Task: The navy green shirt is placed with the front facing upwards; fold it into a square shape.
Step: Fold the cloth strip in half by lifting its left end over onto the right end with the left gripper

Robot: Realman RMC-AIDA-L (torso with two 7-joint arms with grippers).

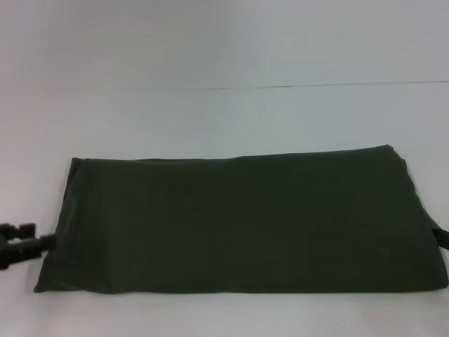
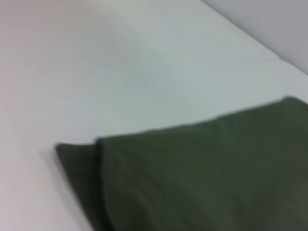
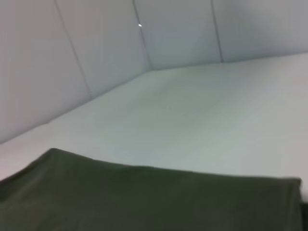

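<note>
Bright, even, shadowless light; all views soft, the wrist views blurriest.

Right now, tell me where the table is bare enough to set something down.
The widest bare stretch of the white table lies beyond the far edge of the navy green shirt. Only a thin strip is free in front of it. The ends are crowded: left gripper at one, right gripper at the other.

Left gripper [image 1: 21, 242]: black, blocky hardware, small squared knobs on top, a short dark rod running sideways from them. Right gripper [image 1: 441, 237]: only a thin black sliver visible at the head view's edge.
</note>
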